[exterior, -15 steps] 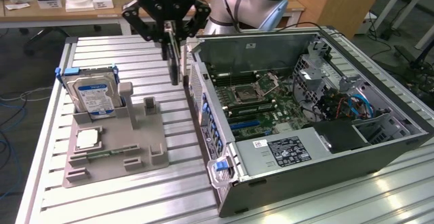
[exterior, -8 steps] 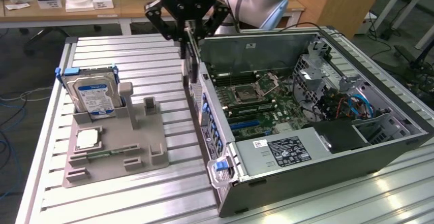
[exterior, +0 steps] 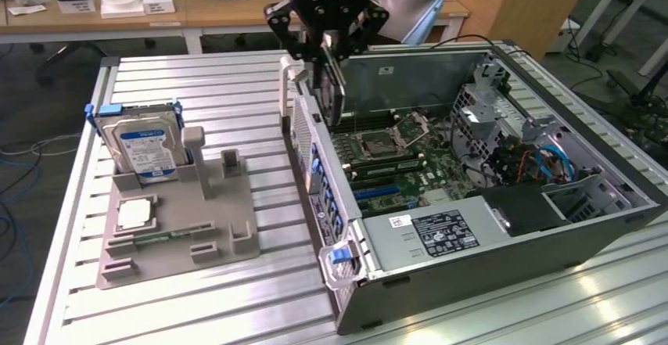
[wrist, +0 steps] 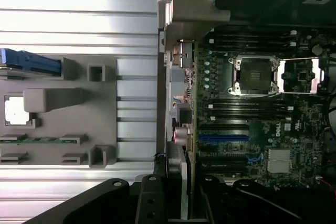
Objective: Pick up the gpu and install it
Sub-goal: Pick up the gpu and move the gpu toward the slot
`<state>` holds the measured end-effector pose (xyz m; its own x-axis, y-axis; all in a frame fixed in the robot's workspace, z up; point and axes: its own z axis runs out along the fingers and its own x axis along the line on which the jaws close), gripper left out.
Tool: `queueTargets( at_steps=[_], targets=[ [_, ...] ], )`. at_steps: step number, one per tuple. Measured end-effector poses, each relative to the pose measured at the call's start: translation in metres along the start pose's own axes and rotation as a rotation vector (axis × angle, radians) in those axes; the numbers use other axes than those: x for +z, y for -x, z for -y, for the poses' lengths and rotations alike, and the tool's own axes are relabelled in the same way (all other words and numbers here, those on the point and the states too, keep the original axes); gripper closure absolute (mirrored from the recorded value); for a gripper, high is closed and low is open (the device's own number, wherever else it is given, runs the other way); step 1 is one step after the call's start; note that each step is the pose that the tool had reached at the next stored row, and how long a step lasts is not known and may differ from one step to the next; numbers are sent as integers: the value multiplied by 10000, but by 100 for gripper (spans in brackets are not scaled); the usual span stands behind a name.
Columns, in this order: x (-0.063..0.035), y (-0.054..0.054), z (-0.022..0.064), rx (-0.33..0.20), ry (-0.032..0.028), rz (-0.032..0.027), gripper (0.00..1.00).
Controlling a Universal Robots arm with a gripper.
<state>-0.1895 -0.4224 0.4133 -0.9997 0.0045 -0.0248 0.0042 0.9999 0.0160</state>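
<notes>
The gpu [exterior: 332,93] is a thin dark card hanging upright and edge-on, with my gripper [exterior: 325,46] shut on its upper end. It hovers over the rear port wall of the open computer case [exterior: 584,213], above the motherboard [exterior: 392,157] and its expansion slots [exterior: 389,191]. In the wrist view the gpu [wrist: 181,182] appears edge-on between my black fingers [wrist: 152,203]. It lines up roughly with the case's rear port edge, beside the blue slot [wrist: 226,138].
On the slatted table's exterior-view left stands a grey holder [exterior: 224,231] with a hard drive [exterior: 146,145] upright in it and a square processor chip [exterior: 136,213] lying flat. The power supply [exterior: 443,231] fills the case's near corner. Desks stand behind.
</notes>
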Motion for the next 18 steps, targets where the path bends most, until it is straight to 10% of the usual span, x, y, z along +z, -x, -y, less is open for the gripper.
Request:
queueTargets(
  at_steps=[18],
  targets=[
    [31,816,-3,-1,0,0,72]
  ],
)
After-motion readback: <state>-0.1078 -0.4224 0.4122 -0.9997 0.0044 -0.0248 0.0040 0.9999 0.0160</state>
